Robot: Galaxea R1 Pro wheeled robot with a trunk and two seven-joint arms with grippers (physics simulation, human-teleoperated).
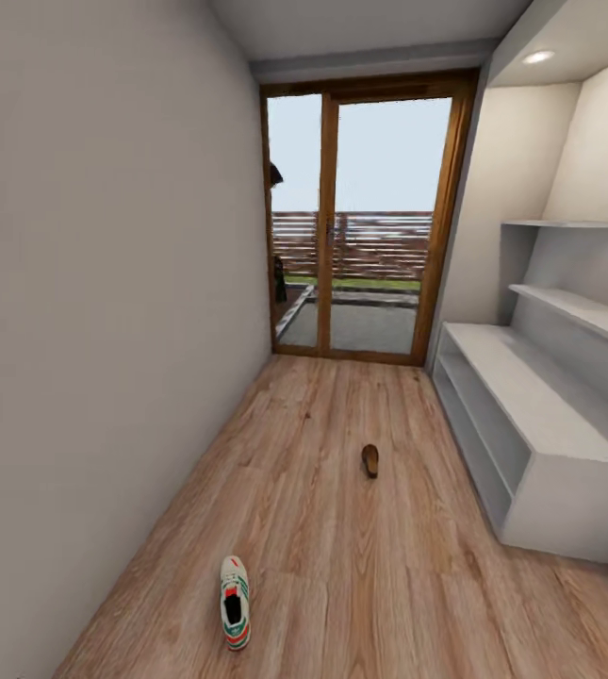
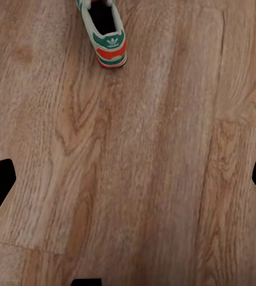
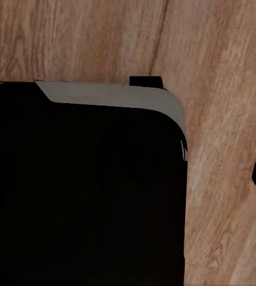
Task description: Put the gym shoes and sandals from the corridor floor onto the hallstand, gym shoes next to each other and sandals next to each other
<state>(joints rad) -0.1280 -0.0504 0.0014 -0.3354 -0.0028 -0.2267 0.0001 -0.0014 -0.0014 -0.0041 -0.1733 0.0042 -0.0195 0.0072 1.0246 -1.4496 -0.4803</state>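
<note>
Home corridor w/ shoe rack (image 1: 539, 396), glass door (image 1: 365, 222)

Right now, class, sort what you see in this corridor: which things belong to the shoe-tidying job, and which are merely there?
Job:
gym shoe, on the floor
sandal, on the floor
hallstand
corridor floor

Merely there:
glass door
left wall

On the brown wood-plank floor (image 1: 341, 566), white striped sneaker (image 1: 235, 602) lies left of the grey hallstand (image 1: 539, 443); brown sandal (image 1: 370, 460) between, farther back.
</note>
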